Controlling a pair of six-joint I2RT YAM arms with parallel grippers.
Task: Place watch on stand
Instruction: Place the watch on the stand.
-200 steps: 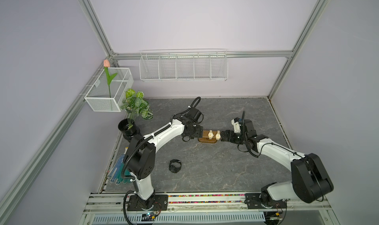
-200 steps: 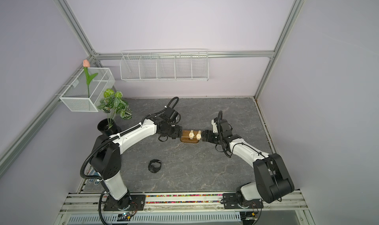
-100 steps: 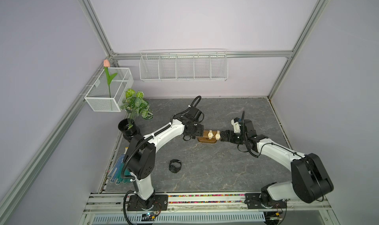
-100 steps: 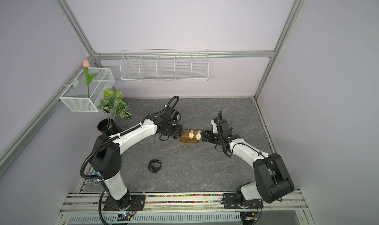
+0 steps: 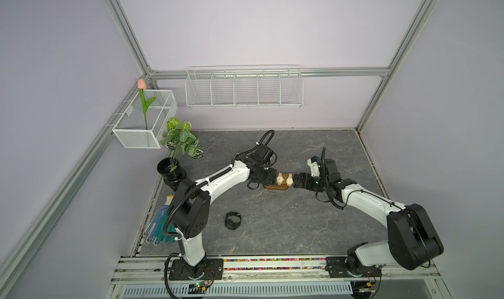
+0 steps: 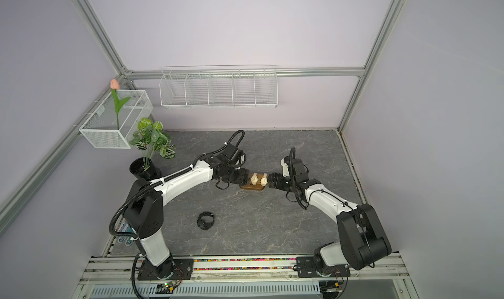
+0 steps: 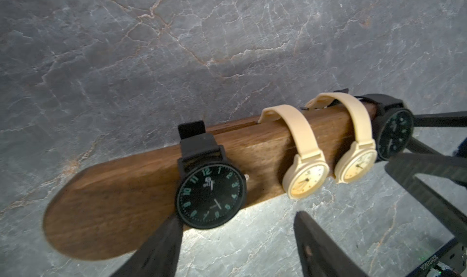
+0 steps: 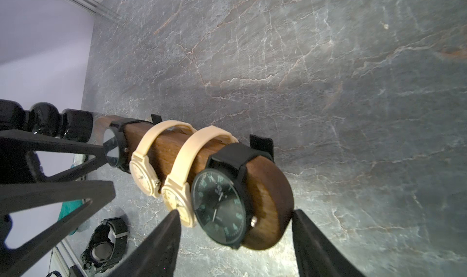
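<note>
1. While I am scanning both top views, the stand (image 5: 276,187) is sitting mid-table, its long bar running straight from the left gripper (image 5: 272,176) to the right gripper (image 5: 296,181), one at each end. The loose watch (image 5: 233,221) is lying on the table (image 5: 300,229), well apart from both grippers, toward the front rail on the left arm's side (so I am judging that arm the nearer one). The same layout is showing for the stand (image 6: 252,188) and the loose watch (image 6: 206,221).
2. Through the left wrist camera, the left gripper (image 7: 237,217) is standing released, jaws apart with nothing between them. A black watch (image 7: 211,195) is hanging on the bar just beyond the tips. Cream watches (image 7: 305,177) are hanging further along, and bare wood is showing at the near rounded end of the stand (image 7: 113,207).
3. Through the right wrist camera, the right gripper (image 8: 234,212) is bracketing the other rounded end of the stand (image 8: 267,187), jaws spread wide. Whether the pads are pressing the wood, I cannot tell. The loose watch (image 8: 106,240) is lying beyond on the table, its band curled in a loop.
4. My reading is that the coming move is turning on this: the loose watch is lying off the bar's axis, toward the front, so the left arm is needing to back away first.
</note>
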